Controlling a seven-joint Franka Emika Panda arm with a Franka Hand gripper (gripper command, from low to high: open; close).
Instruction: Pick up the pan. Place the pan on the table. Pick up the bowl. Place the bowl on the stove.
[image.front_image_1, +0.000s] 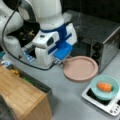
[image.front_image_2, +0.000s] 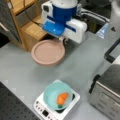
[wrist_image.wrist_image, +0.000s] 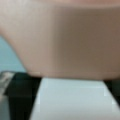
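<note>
The pan (image.front_image_1: 80, 68) hangs from the gripper above the table (image.front_image_1: 67, 100), over its open middle stretch and well in from any edge, beside the big silver toaster oven (image.front_image_1: 105, 42). In both front views the gripper (image.front_image_1: 60, 60) sits at the pan's rim, just where the short white handle (wrist_image.wrist_image: 72, 100) must be; the wrist view shows that handle running straight out from the pinkish wall toward the camera, with dark finger shapes at either side of it. They are closed on the handle, though the view is too close and soft to show the pads touch.

The bowl (image.front_image_2: 58, 95), with the orange item (image.front_image_2: 62, 98) in it, already rests on the stove (image.front_image_2: 56, 111), which stands near a front view's bottom edge of the table, apart from the pan.

The pan's long axis runs from handle through the disc's centre. In a front view (image.front_image_2: 48, 52) the handle end points to the upper right, toward the arm, and the open face points up.

What could go wrong: with the fingers clamped, any sideways pull would swing or tip the pan by its handle. A sweep toward the stove could knock the bowl, which overhangs the burner.
</note>
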